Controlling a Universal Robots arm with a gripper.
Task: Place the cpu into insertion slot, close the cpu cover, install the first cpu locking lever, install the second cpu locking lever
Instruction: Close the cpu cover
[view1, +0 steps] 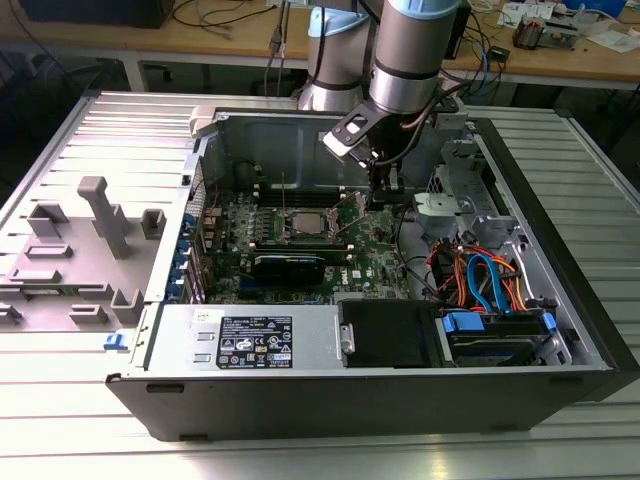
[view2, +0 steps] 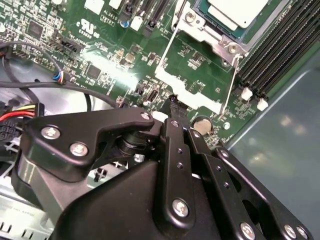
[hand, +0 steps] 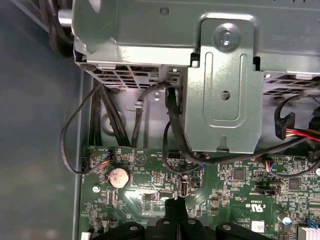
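Your gripper (view2: 173, 101) hangs low over the green board (view2: 107, 52), fingers pinched together with nothing seen between them. The cpu (view2: 235, 10) lies flat in the insertion slot (view2: 200, 31), silver top up. The cpu cover (view2: 189, 91) stands open between fingers and slot. Its free edge runs crosswise right at the fingertips. Contact: cannot tell.

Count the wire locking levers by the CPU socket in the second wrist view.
None can be made out. The two thin bars there are the side rails of the open cpu cover.
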